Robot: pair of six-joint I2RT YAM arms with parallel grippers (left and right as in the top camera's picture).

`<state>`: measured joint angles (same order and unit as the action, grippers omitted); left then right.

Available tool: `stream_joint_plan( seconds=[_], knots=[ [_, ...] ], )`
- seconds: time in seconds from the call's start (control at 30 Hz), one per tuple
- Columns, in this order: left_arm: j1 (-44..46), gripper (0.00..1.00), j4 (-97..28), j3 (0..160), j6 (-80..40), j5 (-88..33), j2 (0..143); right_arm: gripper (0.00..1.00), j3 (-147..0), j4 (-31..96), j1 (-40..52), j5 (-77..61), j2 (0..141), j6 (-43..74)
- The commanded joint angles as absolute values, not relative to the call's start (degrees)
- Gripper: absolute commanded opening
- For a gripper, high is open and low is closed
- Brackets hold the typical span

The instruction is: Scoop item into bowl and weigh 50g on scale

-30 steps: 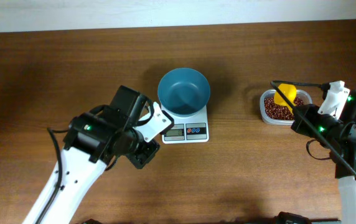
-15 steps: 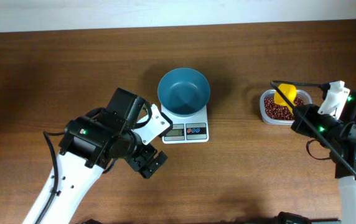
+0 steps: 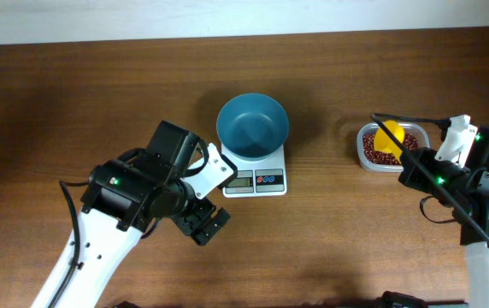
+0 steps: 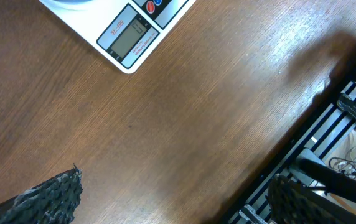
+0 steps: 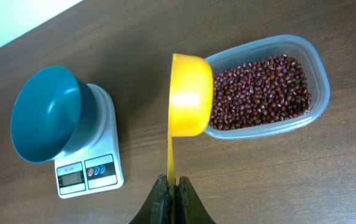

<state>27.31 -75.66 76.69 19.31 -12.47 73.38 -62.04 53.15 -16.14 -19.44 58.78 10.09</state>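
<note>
Overhead: left tool (image 3: 202,224) wide open, empty; bowl (image 3: 253,126) sits on scale (image 3: 256,175) just ahead.
Left wrist: scale display lies beyond its tips.
Right wrist: right tool (image 5: 172,190) is clamped on the scoop (image 5: 190,93) handle, beans (image 5: 259,90) ahead.
Risk: the thin handle could twist, spilling beans short of the bowl.

The scale (image 4: 131,37) is cut off by the left wrist view's top edge, its display too small to read, while from overhead the bowl (image 3: 252,126) hides most of its platform and the yellow scoop (image 3: 389,135) covers part of the beans (image 3: 374,154).
</note>
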Motion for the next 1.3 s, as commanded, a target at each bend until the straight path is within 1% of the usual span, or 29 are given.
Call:
stream_joint_plan(
  seconds=[0.0,0.2,0.23,0.4,0.53,0.63,0.8,0.97,1.13,1.27],
  knots=[
    [27.4,0.99,-75.6,76.5,19.6,-13.3,72.7,0.04,-63.3,52.9,-15.8,-18.8,58.6,9.6],
    [27.4,0.99,-74.5,76.5,19.6,-11.4,72.7,0.04,-63.3,53.1,-15.8,-18.8,58.6,9.6],
    [27.4,0.99,-75.2,76.5,19.6,-9.4,72.7,0.04,-63.3,53.1,-15.8,-18.8,58.6,9.6],
    [27.3,0.99,-78.2,76.5,19.6,-8.9,72.7,0.04,-63.3,53.2,-15.8,-18.8,58.6,9.6],
    [27.2,0.99,-77.9,76.5,19.4,-8.0,72.7,0.04,-63.3,53.5,-15.8,-18.8,58.6,9.6],
    [27.2,0.99,-78.3,76.5,16.2,-4.1,72.4,0.04,-63.3,53.6,-15.8,-18.8,58.6,9.6],
    [27.2,0.99,-77.7,76.7,16.1,-4.3,69.0,0.04,-63.3,53.6,-15.8,-18.8,58.6,9.6],
    [27.2,0.99,-73.3,76.6,16.2,-7.9,64.2,0.04,-63.3,53.7,-15.8,-18.8,58.6,9.6],
    [27.2,0.99,-73.3,76.6,16.2,-8.4,64.4,0.04,-63.3,53.7,-15.8,-18.8,58.6,9.6],
    [27.2,0.99,-73.5,76.6,17.9,-11.4,65.3,0.04,-63.3,53.7,-15.8,-18.8,58.6,9.6]
  ],
)
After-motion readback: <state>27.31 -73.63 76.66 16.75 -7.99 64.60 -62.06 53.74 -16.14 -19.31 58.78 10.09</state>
